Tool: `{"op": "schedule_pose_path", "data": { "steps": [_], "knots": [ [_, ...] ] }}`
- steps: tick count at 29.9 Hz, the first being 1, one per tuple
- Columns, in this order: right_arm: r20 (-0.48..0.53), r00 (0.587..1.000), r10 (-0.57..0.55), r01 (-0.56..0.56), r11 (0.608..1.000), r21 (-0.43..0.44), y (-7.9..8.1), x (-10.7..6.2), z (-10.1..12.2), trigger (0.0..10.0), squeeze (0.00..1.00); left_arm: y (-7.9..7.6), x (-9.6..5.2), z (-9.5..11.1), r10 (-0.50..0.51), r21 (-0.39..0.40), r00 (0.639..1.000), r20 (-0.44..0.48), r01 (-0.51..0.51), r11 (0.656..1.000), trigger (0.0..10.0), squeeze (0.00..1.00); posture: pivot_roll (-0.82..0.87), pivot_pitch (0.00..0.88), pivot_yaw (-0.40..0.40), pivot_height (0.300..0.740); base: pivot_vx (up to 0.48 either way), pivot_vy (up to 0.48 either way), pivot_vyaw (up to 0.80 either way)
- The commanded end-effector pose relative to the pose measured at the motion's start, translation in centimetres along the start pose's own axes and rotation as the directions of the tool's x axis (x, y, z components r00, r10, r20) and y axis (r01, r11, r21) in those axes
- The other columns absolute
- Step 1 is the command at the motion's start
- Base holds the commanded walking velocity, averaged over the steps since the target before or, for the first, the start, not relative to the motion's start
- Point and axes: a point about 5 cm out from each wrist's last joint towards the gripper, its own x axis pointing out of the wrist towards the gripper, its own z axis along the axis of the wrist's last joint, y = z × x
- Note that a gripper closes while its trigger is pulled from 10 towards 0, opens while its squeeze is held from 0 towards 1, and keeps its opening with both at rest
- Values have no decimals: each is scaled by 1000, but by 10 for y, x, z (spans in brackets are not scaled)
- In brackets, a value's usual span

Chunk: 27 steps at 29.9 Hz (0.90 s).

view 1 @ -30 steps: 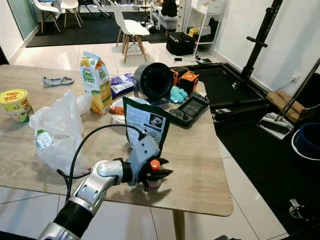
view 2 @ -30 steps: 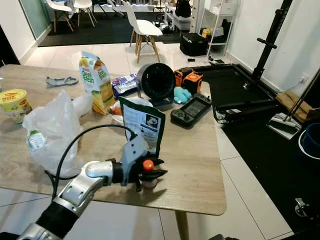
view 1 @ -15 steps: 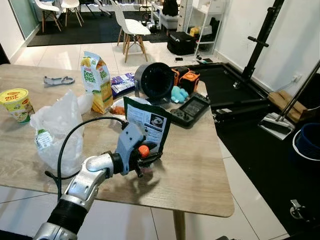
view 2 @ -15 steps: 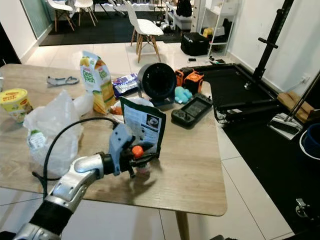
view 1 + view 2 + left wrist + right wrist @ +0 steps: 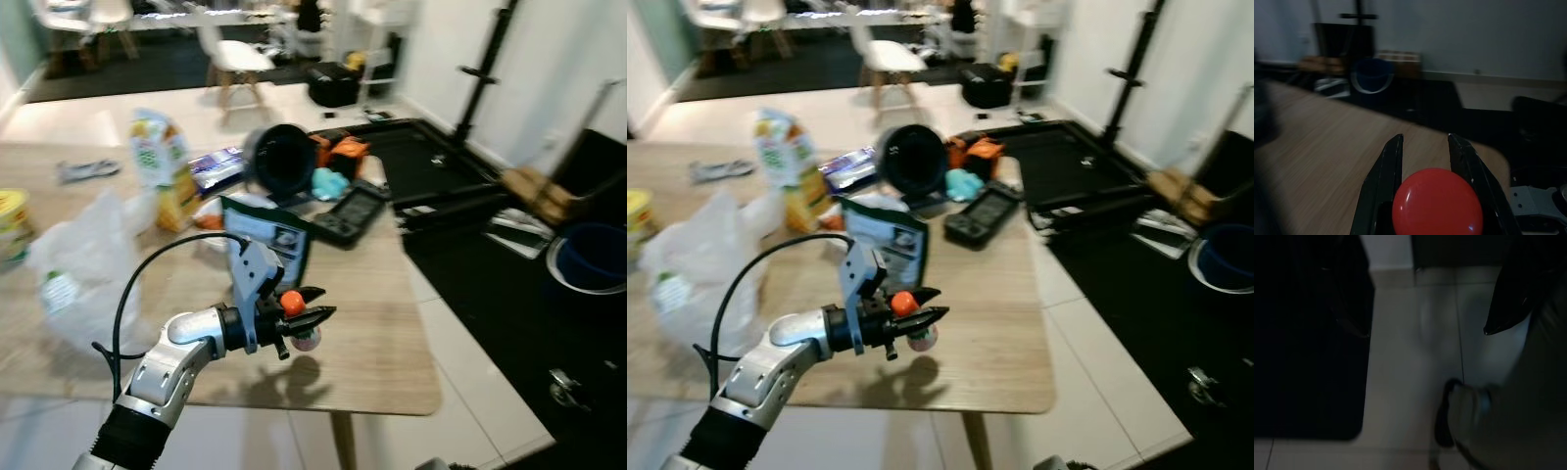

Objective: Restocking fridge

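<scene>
Lifted off the tabletop [image 5: 372, 323] since a second ago, my left gripper [image 5: 312, 318] now hangs above its near edge; its fingers [image 5: 1387, 166] are closed on a small red-capped bottle [image 5: 297, 324]; right arm idle, its fingers I cannot tell.

The pale wooden table [image 5: 382, 323] has a matt, straight-grained top. The left gripper [image 5: 312, 321] has glossy black plastic fingers [image 5: 1388, 171] closed on a small bottle with a smooth, shiny red cap [image 5: 1437, 201]. Its arm is brushed silver metal. Near the table's left edge lies a crinkled translucent plastic bag [image 5: 73, 264]; a dark glossy foil pouch [image 5: 269, 240] bears a paper-like label.
</scene>
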Motion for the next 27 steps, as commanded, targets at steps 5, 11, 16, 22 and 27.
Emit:
{"op": "schedule_pose_path", "data": {
  "steps": [5, 11, 16, 22, 27],
  "knots": [
    [0, 1000, -9, 9, 1000, 8, -2, 0, 1, 10000, 0, -9, 8, -4, -46, -17, 999, -17, 46, 999, 10000, 0, 82, 0, -4, 740, 0, 0, -320],
    [4, 1000, -6, 6, 1000, 14, -2, 0, 2, 10000, 0, -12, 11, -7, -56, -20, 998, -32, 55, 998, 10000, 0, 83, 0, -2, 740, 0, 0, -267],
    [3, 1000, -3, 3, 1000, 16, -1, 0, 2, 10000, 0, -12, 12, -9, -54, -13, 997, -48, 53, 999, 10000, 0, 84, 0, -1, 740, 0, 0, -800],
    [3, 1000, -3, 2, 1000, 17, 0, 0, 1, 10000, 0, -13, 14, -13, -50, 10, 996, -76, 51, 999, 10000, 0, 84, 0, 0, 740, 0, 0, -800],
    [4, 1000, -2, 2, 1000, 20, 0, 0, 2, 10000, 0, -14, 16, -15, -55, 17, 995, -88, 56, 998, 10000, 0, 81, 0, 0, 740, 0, 0, -800]
  ]
}}
